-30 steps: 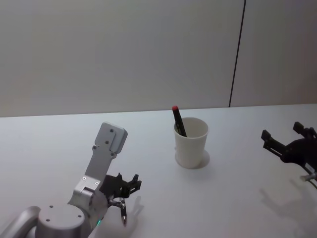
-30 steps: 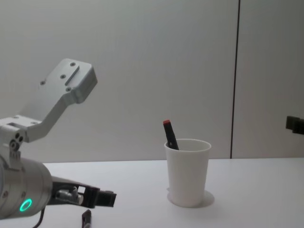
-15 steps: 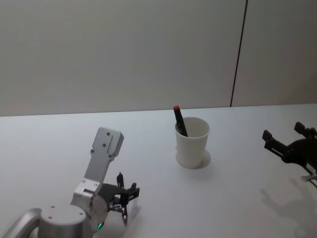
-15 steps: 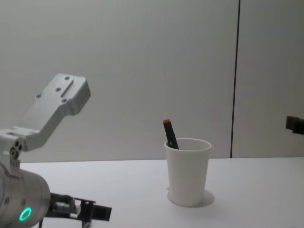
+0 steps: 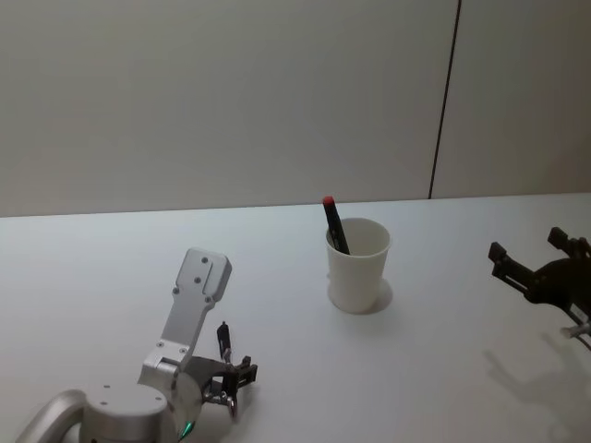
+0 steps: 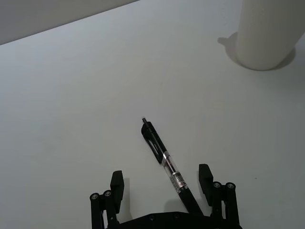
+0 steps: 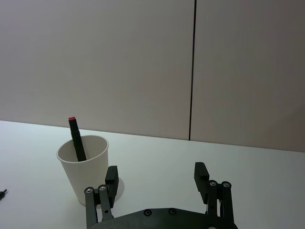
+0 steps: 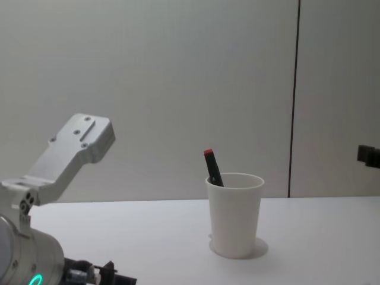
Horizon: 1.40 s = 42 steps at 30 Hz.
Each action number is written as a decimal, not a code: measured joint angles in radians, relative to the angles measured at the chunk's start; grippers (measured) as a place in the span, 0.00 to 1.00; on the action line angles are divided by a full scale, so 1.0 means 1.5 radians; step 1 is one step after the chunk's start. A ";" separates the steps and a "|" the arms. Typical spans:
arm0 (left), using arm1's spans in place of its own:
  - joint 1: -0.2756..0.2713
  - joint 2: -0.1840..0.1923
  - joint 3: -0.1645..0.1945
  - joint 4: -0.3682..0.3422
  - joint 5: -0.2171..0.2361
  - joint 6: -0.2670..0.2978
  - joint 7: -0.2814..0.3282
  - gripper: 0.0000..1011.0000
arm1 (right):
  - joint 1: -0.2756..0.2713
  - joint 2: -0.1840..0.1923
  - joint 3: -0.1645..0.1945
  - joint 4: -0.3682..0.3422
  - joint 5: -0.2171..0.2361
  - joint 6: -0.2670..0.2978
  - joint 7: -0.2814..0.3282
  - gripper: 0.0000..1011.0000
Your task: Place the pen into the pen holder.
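Observation:
A slim black pen (image 6: 163, 159) lies flat on the white table (image 6: 71, 95); its far end (image 5: 223, 337) pokes out ahead of the left gripper. My left gripper (image 6: 161, 180) is low over the table and open, one finger on each side of the pen and apart from it; it sits near the front left (image 5: 231, 375). The pen holder, a white paper cup (image 5: 358, 268) (image 8: 234, 217) (image 7: 85, 168), stands upright mid-table with a black red-capped marker (image 5: 332, 223) leaning in it. My right gripper (image 5: 540, 269) (image 7: 156, 176) hovers open at the far right, holding nothing.
The left arm's grey elbow link (image 8: 71, 148) rises above the table at the left. A plain wall with a dark vertical seam (image 5: 443, 101) stands behind the table. Bare tabletop lies between the left gripper and the cup (image 6: 267, 38).
The left arm has lowered and its gripper has come down close to the table around the pen. The cup, the marker and the right gripper have not moved.

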 joint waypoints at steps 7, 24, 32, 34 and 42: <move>-0.002 -0.007 -0.001 0.010 0.010 0.009 -0.005 0.99 | 0.000 0.000 0.000 0.000 0.000 0.000 0.000 0.99; -0.004 -0.016 -0.006 0.021 0.028 0.025 -0.026 0.72 | 0.000 0.000 0.000 0.000 0.000 0.000 0.000 0.99; -0.004 -0.020 -0.008 0.024 0.035 0.032 -0.036 0.47 | 0.000 0.000 0.000 0.000 0.000 0.000 0.000 0.99; -0.005 -0.022 -0.010 0.025 0.037 0.034 -0.038 0.45 | 0.000 0.000 0.000 0.000 0.000 0.000 0.000 0.99; -0.005 -0.026 -0.014 0.028 0.042 0.038 -0.045 0.26 | 0.000 0.000 0.000 0.000 0.000 0.000 0.000 0.99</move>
